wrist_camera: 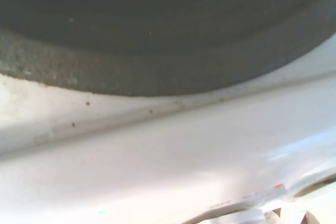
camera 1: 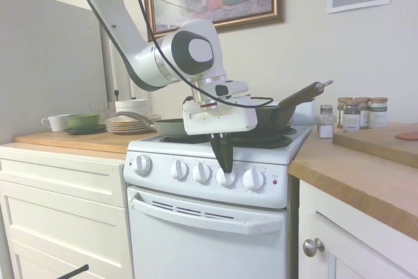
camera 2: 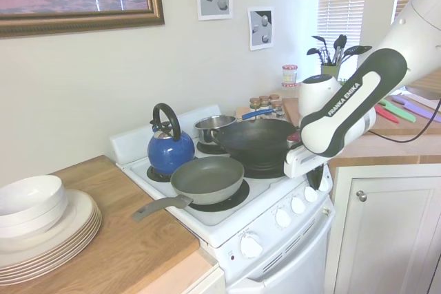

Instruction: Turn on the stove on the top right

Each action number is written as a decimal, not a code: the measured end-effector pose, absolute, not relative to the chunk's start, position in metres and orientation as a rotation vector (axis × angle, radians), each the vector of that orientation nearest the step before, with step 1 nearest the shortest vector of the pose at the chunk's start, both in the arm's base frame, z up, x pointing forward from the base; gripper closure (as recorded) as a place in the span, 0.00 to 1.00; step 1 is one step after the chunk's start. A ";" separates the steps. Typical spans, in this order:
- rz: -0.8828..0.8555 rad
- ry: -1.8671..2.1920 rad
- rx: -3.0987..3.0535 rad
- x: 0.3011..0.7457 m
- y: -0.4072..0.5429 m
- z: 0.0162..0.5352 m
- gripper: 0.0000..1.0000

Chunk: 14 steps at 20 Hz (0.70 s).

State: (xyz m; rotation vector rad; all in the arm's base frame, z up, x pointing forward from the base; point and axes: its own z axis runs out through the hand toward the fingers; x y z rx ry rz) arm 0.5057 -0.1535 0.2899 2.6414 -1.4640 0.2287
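Here the gripper [camera 1: 225, 166] points straight down at the front panel of the stove [camera 1: 196, 227], its dark fingers set on the fourth knob [camera 1: 226, 178] from the left.

The fingers look drawn close together around that knob, though neither exterior view shows plainly whether they clamp it. The stove stands between a white drawer cabinet [camera 1: 62, 200] and a wood-topped counter [camera 1: 366, 174], with five round white knobs in a row above the oven door handle [camera 1: 206, 217] and a small red light [camera 1: 275, 181] at the panel's right end. On the burners sit a grey frying pan [camera 2: 207, 179], a blue kettle [camera 2: 169, 148], a small steel pot [camera 2: 214, 127] and a black wok [camera 2: 260, 140]. The wrist view shows only a dark burner rim [wrist_camera: 157, 66] over white enamel, blurred.
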 end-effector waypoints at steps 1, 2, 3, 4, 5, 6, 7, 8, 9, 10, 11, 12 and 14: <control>0.229 -1.464 2.642 0.506 -0.153 0.290 1.00; 0.229 -1.463 2.643 0.506 -0.153 0.290 1.00; 0.228 -1.460 2.645 0.506 -0.151 0.290 1.00; 0.224 -1.458 2.648 0.507 -0.148 0.291 1.00; 0.209 -1.454 2.656 0.508 -0.142 0.290 1.00; 0.197 -1.447 2.664 0.509 -0.134 0.288 1.00; 0.193 -1.440 2.673 0.511 -0.128 0.287 1.00; 0.187 -1.436 2.678 0.512 -0.122 0.285 1.00; 0.183 -1.436 2.680 0.512 -0.120 0.283 1.00; 0.181 -1.438 2.680 0.512 -0.120 0.283 1.00; 0.179 -1.441 2.679 0.512 -0.120 0.283 1.00; 0.179 -1.444 2.678 0.512 -0.121 0.282 1.00; 0.178 -1.446 2.678 0.512 -0.121 0.282 1.00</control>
